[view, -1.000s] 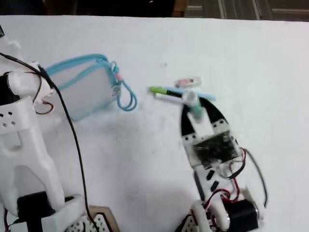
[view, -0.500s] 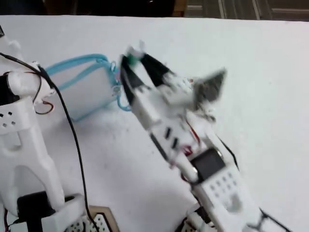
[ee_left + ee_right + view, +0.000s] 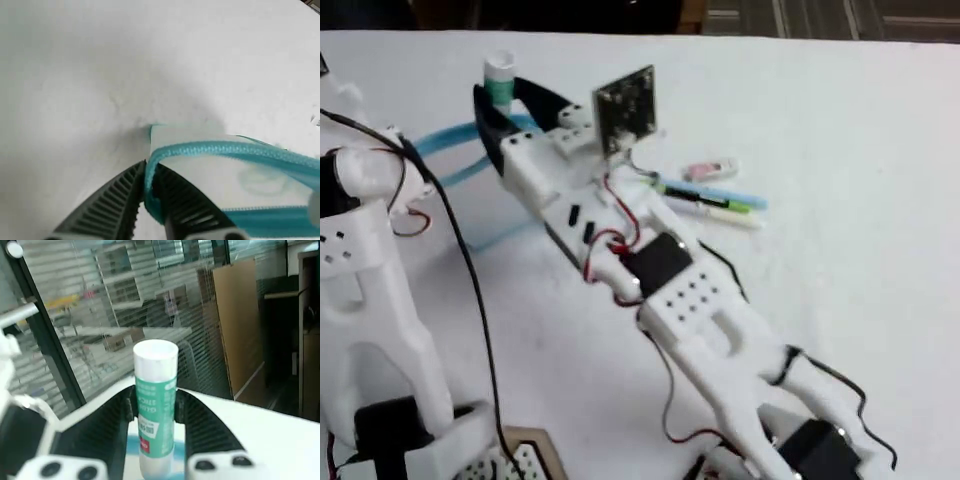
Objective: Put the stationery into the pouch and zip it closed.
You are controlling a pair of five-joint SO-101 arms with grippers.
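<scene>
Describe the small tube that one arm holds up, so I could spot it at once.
On the white table, find the blue-trimmed pouch at the left of the high view. Close to it the right gripper is shut on a glue stick and holds it up. Unlike the thin pens lying flat further right, it is a stubby teal cylinder with a white cap.

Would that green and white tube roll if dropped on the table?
Probably, if it lands sideways: the green-and-white glue stick is a smooth round cylinder. It looks rigid, as the right fingers pinch it without denting.
</scene>
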